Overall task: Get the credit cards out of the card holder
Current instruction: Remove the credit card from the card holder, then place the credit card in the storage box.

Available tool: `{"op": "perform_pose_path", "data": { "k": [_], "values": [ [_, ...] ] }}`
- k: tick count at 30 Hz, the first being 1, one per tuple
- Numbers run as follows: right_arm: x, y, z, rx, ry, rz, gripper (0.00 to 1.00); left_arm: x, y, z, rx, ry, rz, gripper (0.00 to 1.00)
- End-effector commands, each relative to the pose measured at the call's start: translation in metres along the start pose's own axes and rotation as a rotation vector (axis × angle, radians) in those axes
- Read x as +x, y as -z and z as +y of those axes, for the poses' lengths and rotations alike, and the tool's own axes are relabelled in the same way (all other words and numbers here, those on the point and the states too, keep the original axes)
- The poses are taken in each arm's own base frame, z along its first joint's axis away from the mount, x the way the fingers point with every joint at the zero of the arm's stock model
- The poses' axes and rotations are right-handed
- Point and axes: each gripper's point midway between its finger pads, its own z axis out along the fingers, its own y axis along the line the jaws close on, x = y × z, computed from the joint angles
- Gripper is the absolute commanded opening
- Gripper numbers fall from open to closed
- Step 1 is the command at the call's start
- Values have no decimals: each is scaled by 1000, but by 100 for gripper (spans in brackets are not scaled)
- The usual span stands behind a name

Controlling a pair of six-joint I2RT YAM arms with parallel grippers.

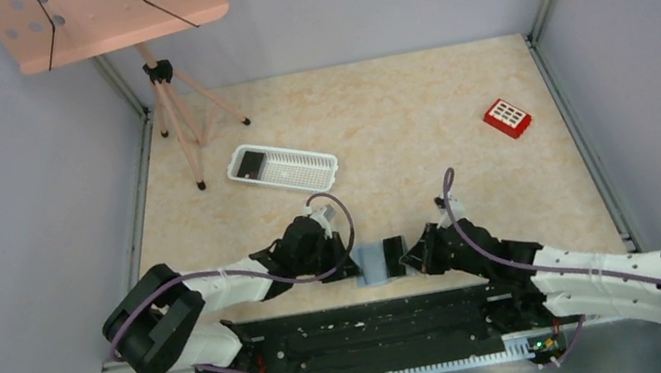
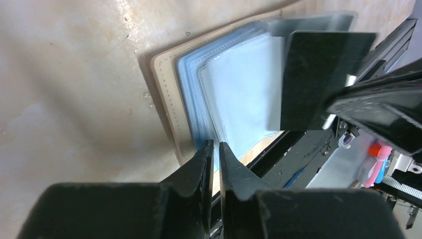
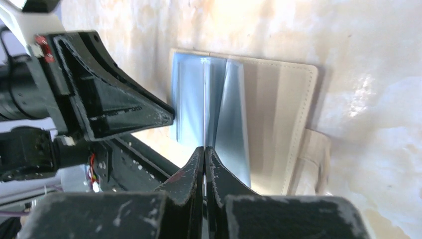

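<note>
The card holder point(image 1: 371, 261) lies open near the table's front edge, between both arms; its blue plastic sleeves point(image 2: 239, 94) fan up from a pale cover point(image 3: 278, 114). My left gripper point(image 2: 215, 147) is just opening at the sleeves' near edge, at the holder's left side point(image 1: 356, 263). A black credit card point(image 2: 318, 79) sticks out of the holder's right side, standing on edge. My right gripper point(image 3: 204, 149) is shut on this card, which shows edge-on as a thin line in the right wrist view. In the top view the right gripper point(image 1: 407, 257) is just right of the holder.
A white slotted basket point(image 1: 303, 169) at mid-left holds a black card point(image 1: 251, 164). A red box point(image 1: 507, 117) with white squares sits at the far right. A tripod point(image 1: 179, 121) stands at the back left. The black rail point(image 1: 370, 327) runs right in front of the holder.
</note>
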Motion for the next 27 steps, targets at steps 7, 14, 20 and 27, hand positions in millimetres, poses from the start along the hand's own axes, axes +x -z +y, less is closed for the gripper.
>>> {"op": "perform_pose_path", "data": {
  "k": [7,14,20,27],
  "values": [
    [-42,29,21,29,-78,-116,0,-33,15,-17,-54,-103,-82,36],
    [-56,41,51,-52,-115,-130,0,-66,42,-48,-77,-254,-140,69],
    [-71,50,67,-76,-183,-171,0,-87,65,-85,42,-508,-241,78],
    [-77,58,69,-20,-351,-162,0,-93,98,-118,159,-811,-394,73]
  ]
}}
